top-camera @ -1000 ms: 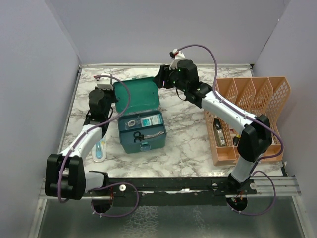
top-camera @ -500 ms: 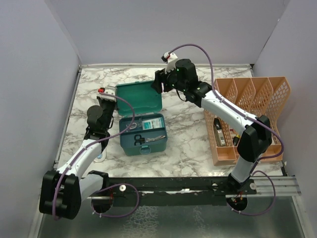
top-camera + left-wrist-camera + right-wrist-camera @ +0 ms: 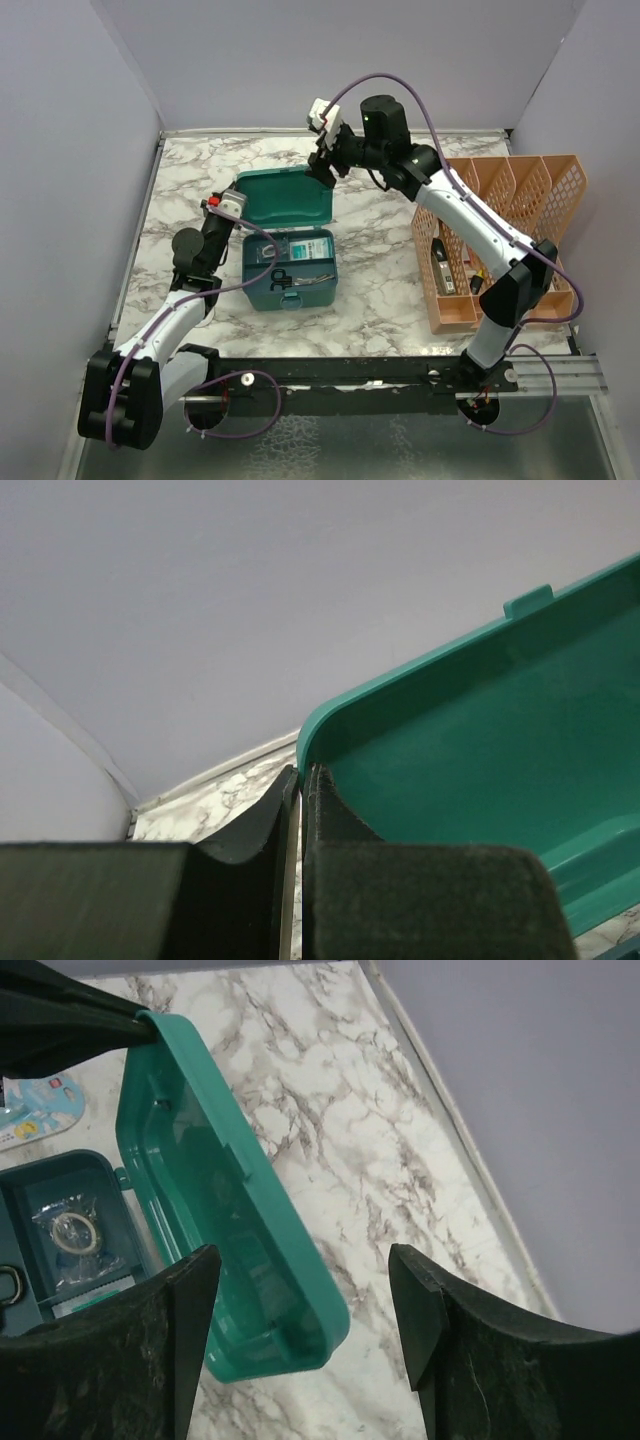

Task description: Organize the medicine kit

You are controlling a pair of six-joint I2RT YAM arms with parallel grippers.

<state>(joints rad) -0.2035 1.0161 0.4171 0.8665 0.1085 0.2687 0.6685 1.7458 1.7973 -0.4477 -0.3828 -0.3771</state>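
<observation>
Black and pressed tight together, the two fingers of the left gripper (image 3: pixel 300 773) leave only a thin slit between them, and the lid's rim is most likely caught in it. Their tips sit at the left corner of the lid (image 3: pixel 470 730), on its free edge. In the right wrist view they seem to touch the rim there. The right gripper (image 3: pixel 300 1260) is released, its jaws spread wide with nothing between them. It hangs over the right end of that lid and appears clear of it.

The lid belongs to the medicine kit (image 3: pixel 288 290), a teal box lying on the marble table (image 3: pixel 380 290) left of the middle, between the two arms. The lid is raised and tilts back from its hinge, and the base lies open. In the base we make out black-handled scissors (image 3: pixel 280 277) and some pale packets (image 3: pixel 300 247). Beside the box on its left, a blue-and-white packet (image 3: pixel 28 1110) lies on the table. Well apart on the right stands an orange mesh rack (image 3: pixel 500 200), and we cannot identify the few small things in its near compartments.
</observation>
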